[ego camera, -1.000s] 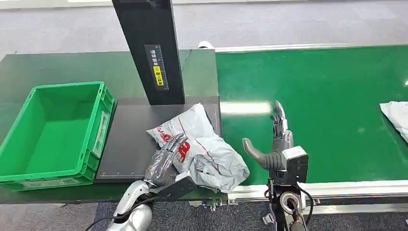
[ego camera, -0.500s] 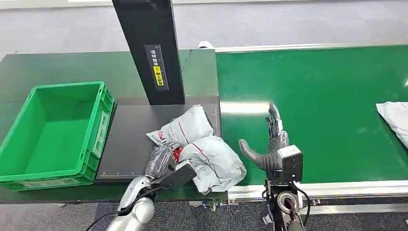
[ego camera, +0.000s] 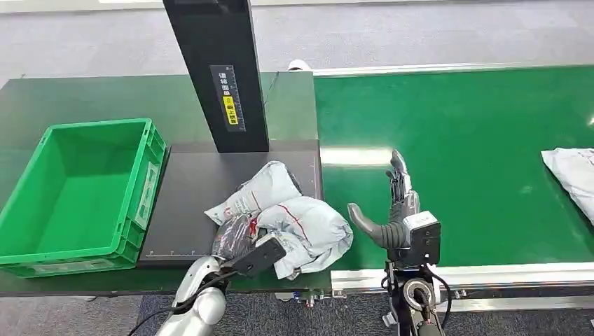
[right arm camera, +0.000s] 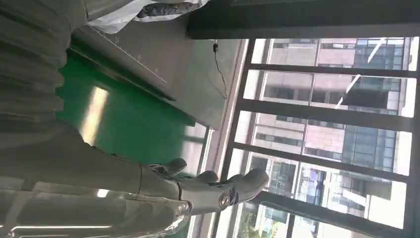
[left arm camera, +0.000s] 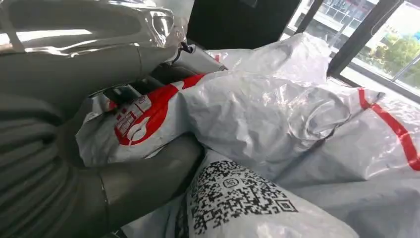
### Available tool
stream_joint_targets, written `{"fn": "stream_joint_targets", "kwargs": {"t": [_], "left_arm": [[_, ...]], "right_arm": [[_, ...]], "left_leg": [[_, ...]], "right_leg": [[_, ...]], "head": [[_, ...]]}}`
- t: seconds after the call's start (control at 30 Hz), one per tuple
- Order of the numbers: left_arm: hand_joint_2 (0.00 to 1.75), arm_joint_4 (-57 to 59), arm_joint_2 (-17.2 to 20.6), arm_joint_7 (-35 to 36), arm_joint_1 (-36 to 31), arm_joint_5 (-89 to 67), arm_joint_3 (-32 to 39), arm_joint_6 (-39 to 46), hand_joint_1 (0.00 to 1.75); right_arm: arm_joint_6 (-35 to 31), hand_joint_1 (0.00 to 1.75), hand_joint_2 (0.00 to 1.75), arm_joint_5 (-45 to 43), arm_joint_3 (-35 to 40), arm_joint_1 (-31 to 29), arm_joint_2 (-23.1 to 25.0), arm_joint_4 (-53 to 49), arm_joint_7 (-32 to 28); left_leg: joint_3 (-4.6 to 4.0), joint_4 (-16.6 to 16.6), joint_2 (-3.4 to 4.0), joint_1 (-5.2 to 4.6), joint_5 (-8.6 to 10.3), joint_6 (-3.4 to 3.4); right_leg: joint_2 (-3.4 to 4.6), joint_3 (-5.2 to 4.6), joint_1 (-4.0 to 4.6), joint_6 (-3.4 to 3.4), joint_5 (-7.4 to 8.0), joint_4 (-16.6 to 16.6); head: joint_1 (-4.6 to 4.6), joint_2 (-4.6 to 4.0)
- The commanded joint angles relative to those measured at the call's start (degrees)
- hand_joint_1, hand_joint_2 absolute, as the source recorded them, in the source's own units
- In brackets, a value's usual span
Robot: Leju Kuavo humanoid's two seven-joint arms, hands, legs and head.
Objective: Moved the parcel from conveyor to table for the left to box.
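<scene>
My left hand [ego camera: 235,236] grips the parcel [ego camera: 298,224] on the table [ego camera: 189,189], ready for the box [ego camera: 77,196]. My right hand [ego camera: 392,210] hovers with fingers spread, holding nothing, over the conveyor [ego camera: 476,140].

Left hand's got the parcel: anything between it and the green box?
Nothing visible. The left hand grips the parcel on the dark mat; bare mat lies between it and the open green box. The black post stands farther back.

Left hand [ego camera: 235,234] half buried under parcel [ego camera: 294,217]; fingertips hidden. Second parcel [ego camera: 571,178] cut off by head view's right edge. Pillar [ego camera: 217,70] cropped at top. Label [ego camera: 229,95] print too small to read.
</scene>
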Motion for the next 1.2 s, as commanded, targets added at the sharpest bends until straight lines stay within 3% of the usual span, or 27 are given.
{"fn": "stream_joint_targets", "kwargs": {"t": [0.03, 0.17, 0.33, 0.63, 0.8, 0.97, 1.07, 1.1, 1.17, 1.2], "left_arm": [[1.75, 0.59, 0.66, -3.05, 2.65, 2.33, 1.96, 1.64, 1.75], [1.75, -6.59, 1.56, -14.15, 4.53, 4.91, 1.38, 10.19, 1.75], [1.75, -17.75, 4.04, -22.46, 7.40, 6.68, -1.12, 15.65, 1.75], [1.75, -32.26, 7.09, -27.80, 9.66, 6.03, 1.23, 28.90, 1.75], [1.75, -31.84, 6.83, -27.71, 8.61, 4.40, 3.15, 30.84, 1.75], [1.75, -19.46, 8.81, -24.81, -2.65, 2.70, 11.64, 30.84, 1.75], [1.75, -9.35, 8.80, -18.96, -10.11, -4.86, 18.20, 30.84, 1.75], [1.75, -4.11, 9.05, -11.79, -13.25, -10.75, 20.19, 30.84, 1.75], [1.75, 4.15, 10.74, -6.53, -18.33, -11.77, 22.19, 30.84, 1.75], [1.75, 4.96, 11.03, -6.72, -18.88, -11.72, 22.44, 30.84, 1.75]], "right_arm": [[0.03, 0.00, 1.75, 0.02, 0.24, -1.18, -0.90, 3.60, 0.34], [0.43, 0.00, 1.75, -0.88, 0.13, -0.81, -1.30, 3.34, -0.04], [0.51, 0.00, 1.75, -1.74, 1.17, -2.51, -1.85, 6.47, -0.89], [-0.22, 0.00, 1.75, -2.50, 1.76, -2.80, -2.39, 7.84, -1.64], [-0.36, 0.00, 1.75, -2.63, 1.77, -2.42, -2.48, 7.60, -1.70], [-0.51, 0.00, 1.75, -2.65, 1.74, -1.86, -2.54, 7.44, -1.70], [-0.53, 0.00, 1.75, -2.67, 1.82, -1.82, -2.43, 7.62, -1.84], [-0.65, 0.00, 1.75, -2.63, 1.66, -1.59, -2.36, 7.05, -1.72], [-0.59, 0.00, 1.75, -2.35, 1.37, -1.18, -2.38, 5.72, -0.95], [-0.55, 0.00, 1.75, -2.31, 1.36, -1.16, -2.39, 5.57, -0.84]], "left_leg": [[0.20, -0.11, 0.05, 0.02, -0.01, 0.14], [0.20, -0.11, 0.04, 0.04, -0.03, 0.16], [0.07, -0.03, 0.02, 0.05, -0.04, 0.15], [-0.04, 0.00, 0.05, 0.04, -0.02, 0.07], [0.07, -0.05, 0.02, 0.05, -0.04, 0.17], [0.07, -0.09, -0.14, 0.07, 0.05, 0.15], [-0.01, -0.06, -0.18, 0.04, 0.10, 0.06], [0.01, -0.08, -0.25, 0.07, 0.15, 0.08], [-0.01, -0.05, -0.24, 0.05, 0.20, 0.05], [0.01, -0.07, -0.27, 0.08, 0.23, 0.08]], "right_leg": [[0.03, 0.18, 0.07, -0.21, 0.03, -0.14], [0.01, 0.19, 0.10, -0.24, 0.02, -0.15], [-0.02, 0.06, 0.10, -0.21, 0.01, -0.09], [0.03, -0.05, 0.07, -0.14, 0.01, -0.03], [-0.01, 0.09, 0.11, -0.22, 0.01, -0.11], [-0.18, 0.12, 0.14, -0.29, 0.03, -0.12], [-0.19, 0.01, 0.07, -0.17, 0.03, -0.04], [-0.26, 0.06, 0.12, -0.26, 0.07, -0.07], [-0.25, 0.02, 0.10, -0.22, 0.07, -0.03], [-0.29, 0.06, 0.14, -0.30, 0.11, -0.06]], "head": [[0.00, 0.00], [-0.02, 0.00], [0.00, 0.00], [-0.02, 0.00], [-0.02, 0.00], [0.00, 0.00], [0.00, 0.00], [0.00, 0.00], [0.00, 0.00], [-0.02, 0.00]]}}
